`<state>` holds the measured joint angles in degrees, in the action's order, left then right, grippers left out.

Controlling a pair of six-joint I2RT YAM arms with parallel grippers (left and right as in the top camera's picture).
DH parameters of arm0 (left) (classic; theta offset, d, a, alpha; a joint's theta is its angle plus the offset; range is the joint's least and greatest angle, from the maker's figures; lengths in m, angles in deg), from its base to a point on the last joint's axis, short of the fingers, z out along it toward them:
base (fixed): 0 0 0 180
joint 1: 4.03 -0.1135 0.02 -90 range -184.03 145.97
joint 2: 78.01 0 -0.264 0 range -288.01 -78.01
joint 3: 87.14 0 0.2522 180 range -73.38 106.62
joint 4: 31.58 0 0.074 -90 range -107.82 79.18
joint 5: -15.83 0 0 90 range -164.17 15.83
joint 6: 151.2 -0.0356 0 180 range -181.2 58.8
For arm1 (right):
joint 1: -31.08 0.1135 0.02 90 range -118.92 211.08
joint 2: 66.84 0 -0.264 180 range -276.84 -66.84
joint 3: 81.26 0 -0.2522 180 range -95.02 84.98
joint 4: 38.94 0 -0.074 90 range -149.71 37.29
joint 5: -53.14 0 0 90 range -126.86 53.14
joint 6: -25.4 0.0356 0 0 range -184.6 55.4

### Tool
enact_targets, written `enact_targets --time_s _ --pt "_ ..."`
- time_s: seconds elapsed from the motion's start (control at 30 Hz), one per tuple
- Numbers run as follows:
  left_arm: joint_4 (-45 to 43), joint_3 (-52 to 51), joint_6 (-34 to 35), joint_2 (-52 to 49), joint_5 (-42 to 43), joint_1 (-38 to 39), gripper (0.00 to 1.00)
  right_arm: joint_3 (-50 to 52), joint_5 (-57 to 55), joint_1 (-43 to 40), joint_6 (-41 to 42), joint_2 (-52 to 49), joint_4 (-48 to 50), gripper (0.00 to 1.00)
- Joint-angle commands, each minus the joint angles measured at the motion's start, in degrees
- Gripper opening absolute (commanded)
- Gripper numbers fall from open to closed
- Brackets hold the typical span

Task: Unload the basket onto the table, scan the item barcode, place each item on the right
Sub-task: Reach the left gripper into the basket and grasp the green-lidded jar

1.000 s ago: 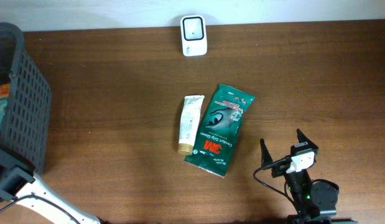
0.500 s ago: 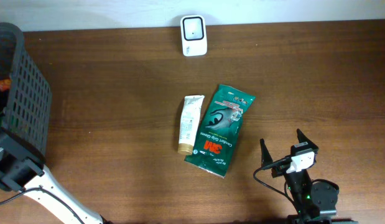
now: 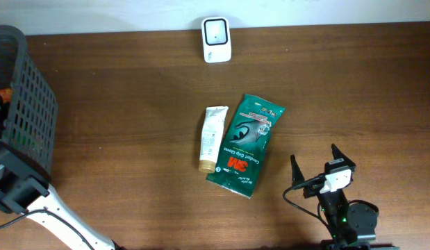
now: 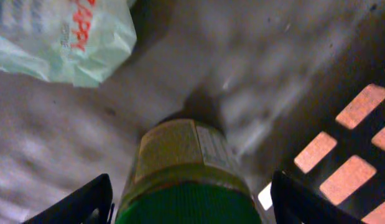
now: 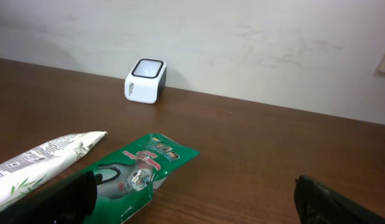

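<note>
A jar with a green lid and a pale label (image 4: 183,155) lies on the floor of the dark basket (image 4: 360,74). My left gripper (image 4: 191,202) is open, with one finger on each side of the lid and a small gap on the right. In the overhead view the basket wall (image 3: 30,104) hides that gripper. The white barcode scanner (image 3: 217,39) stands at the table's far edge, also seen from the right wrist as the scanner (image 5: 146,80). My right gripper (image 3: 313,156) rests open near the front edge, holding nothing.
A cream tube (image 3: 213,137) and a green 3M packet (image 3: 245,144) lie side by side mid-table, left of the right gripper. A pale plastic bag with red print (image 4: 61,37) lies in the basket beyond the jar. The basket stands at the table's left end.
My left arm has shifted slightly up and to the right at the basket. The right arm and the table items have not moved.
</note>
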<state>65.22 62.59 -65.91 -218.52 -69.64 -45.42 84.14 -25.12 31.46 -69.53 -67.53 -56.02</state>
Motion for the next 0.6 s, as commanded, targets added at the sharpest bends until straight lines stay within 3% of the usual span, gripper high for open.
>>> enact_targets --time_s 0.0,0.1,0.2,0.3,0.4,0.57 --pt "1.11 -0.15 1.27 -1.03 0.2 -0.39 0.82 0.52 0.5 -0.42 -0.22 0.33 0.09 0.98" --pt "2.19 -0.15 1.27 -1.03 0.2 -0.39 0.79 0.52 0.5 -0.42 -0.22 0.33 0.09 0.98" --pt "1.7 -0.15 1.73 -1.03 0.22 -0.39 0.59 0.52 0.5 -0.42 -0.22 0.33 0.09 0.98" --pt "2.14 0.74 2.14 -1.03 0.22 -0.39 0.56 0.52 0.5 -0.42 -0.22 0.33 0.09 0.98" --pt "6.56 10.1 2.62 -1.01 0.24 -0.39 0.56 0.52 0.5 -0.42 -0.22 0.33 0.09 0.98" --pt "13.68 35.6 5.42 -0.26 2.16 -0.39 0.56 0.52 0.5 -0.42 -0.22 0.33 0.09 0.98"
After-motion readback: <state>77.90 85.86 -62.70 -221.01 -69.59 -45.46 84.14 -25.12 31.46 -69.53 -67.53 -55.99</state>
